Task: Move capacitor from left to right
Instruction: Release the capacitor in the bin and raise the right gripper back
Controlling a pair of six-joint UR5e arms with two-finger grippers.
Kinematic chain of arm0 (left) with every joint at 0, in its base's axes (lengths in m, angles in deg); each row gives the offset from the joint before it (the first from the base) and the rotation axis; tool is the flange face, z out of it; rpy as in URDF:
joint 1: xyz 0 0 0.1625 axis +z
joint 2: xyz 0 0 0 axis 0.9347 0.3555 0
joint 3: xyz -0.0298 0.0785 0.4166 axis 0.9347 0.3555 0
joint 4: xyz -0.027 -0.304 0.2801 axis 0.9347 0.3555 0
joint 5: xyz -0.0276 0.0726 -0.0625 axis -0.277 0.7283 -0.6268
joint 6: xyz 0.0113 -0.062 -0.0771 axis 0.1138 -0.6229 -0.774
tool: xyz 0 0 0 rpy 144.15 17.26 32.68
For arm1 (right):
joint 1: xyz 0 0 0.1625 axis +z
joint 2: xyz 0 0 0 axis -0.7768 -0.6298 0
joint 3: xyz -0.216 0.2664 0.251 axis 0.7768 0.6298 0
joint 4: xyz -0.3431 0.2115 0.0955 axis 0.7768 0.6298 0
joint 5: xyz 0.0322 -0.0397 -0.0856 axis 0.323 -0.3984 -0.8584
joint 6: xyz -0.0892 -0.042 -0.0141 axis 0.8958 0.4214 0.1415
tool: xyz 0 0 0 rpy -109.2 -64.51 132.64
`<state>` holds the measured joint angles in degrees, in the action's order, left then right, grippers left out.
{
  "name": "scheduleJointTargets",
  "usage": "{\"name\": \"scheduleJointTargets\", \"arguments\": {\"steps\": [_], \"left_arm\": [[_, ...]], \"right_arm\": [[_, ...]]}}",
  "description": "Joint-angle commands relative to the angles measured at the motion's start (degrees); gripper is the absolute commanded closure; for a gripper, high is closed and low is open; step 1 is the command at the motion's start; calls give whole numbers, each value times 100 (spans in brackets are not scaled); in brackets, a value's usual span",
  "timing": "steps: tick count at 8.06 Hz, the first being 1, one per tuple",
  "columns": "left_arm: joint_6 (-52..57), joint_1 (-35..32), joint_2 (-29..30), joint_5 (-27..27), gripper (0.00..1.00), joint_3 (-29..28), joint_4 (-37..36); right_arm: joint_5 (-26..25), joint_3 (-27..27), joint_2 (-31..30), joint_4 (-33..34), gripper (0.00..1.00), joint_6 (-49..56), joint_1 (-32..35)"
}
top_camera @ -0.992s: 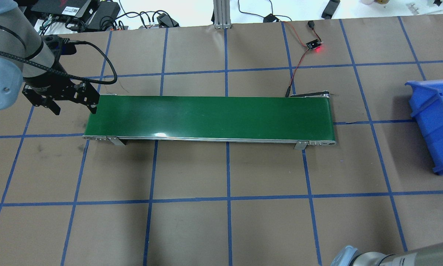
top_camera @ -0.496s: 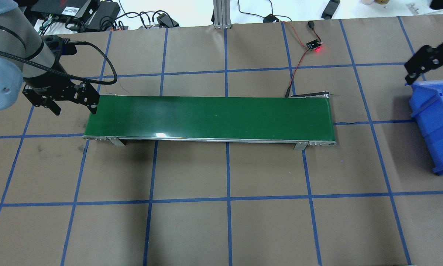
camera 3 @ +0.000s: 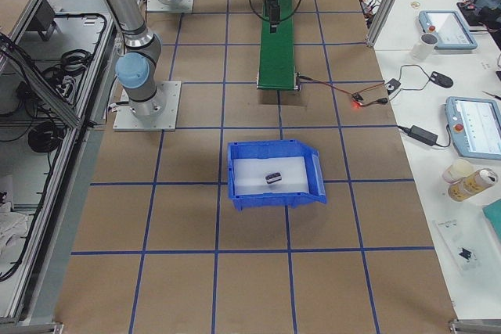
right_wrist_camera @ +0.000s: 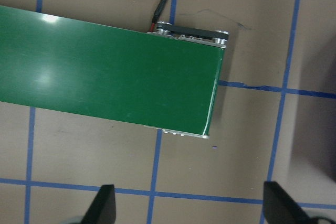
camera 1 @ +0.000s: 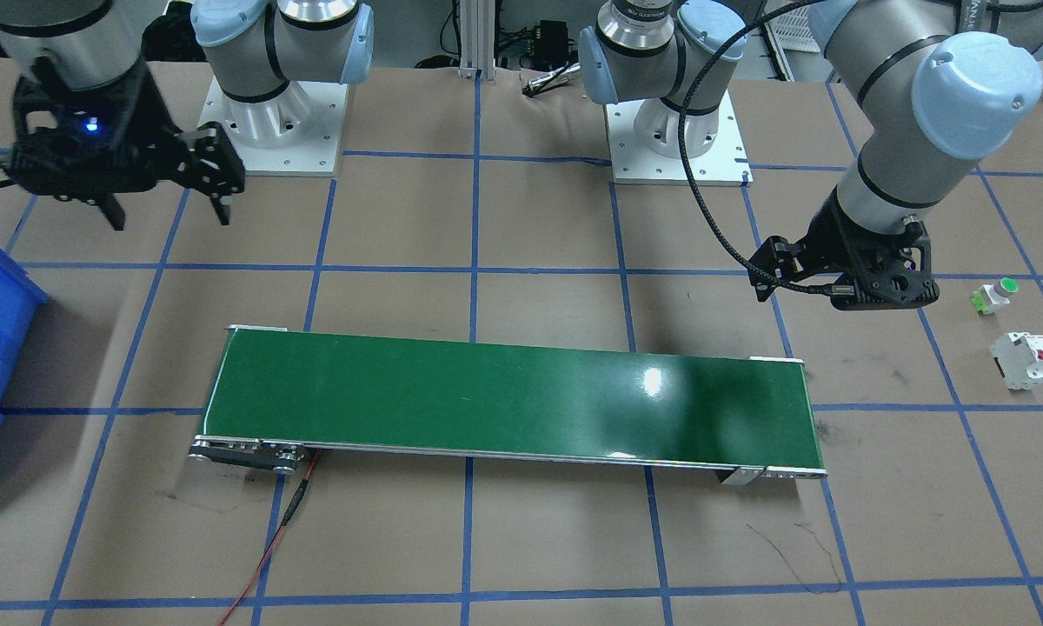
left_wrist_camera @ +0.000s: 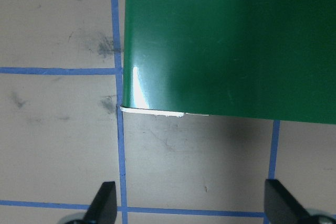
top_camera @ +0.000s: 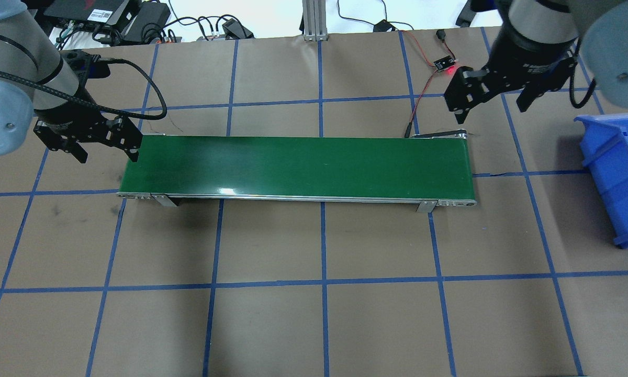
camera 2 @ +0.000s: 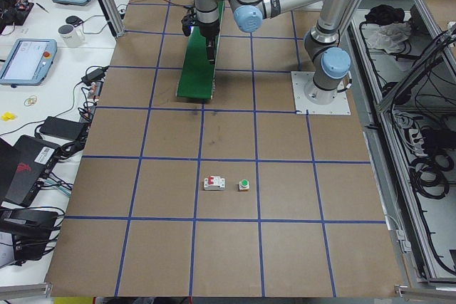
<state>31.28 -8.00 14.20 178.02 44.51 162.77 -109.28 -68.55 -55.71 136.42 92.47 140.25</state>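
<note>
Apparently done: capacitor, small dark part, lies inside blue bin, outboard of right pincer, on side away from belt. Both pincers empty w/ jaws spread. Right one hangs near belt's right end, left pincer at belt's left end. White breaker & green button sit outboard of left pincer, not task items. No obstruction seen. Prob. only arm retract to go.

Open lanes around the conveyor belt
Open tabletop separates its right end from the blue bin, whose walls ring the capacitor.
</note>
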Motion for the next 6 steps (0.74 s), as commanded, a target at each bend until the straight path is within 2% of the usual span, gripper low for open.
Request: {"name": "scheduleJointTargets", "arguments": {"steps": [1, 4, 6], "left_arm": [[4, -34, 9, -15, 0, 5, 0], [-57, -52, 9, 64, 0, 23, 18], [13, -44, 9, -128, 0, 66, 53]], "right_arm": [[71, -66, -12, -59, 0, -572, 537], [19, -93, -3, -59, 0, -563, 563], [-17, -93, 6, -59, 0, -555, 563]]}}
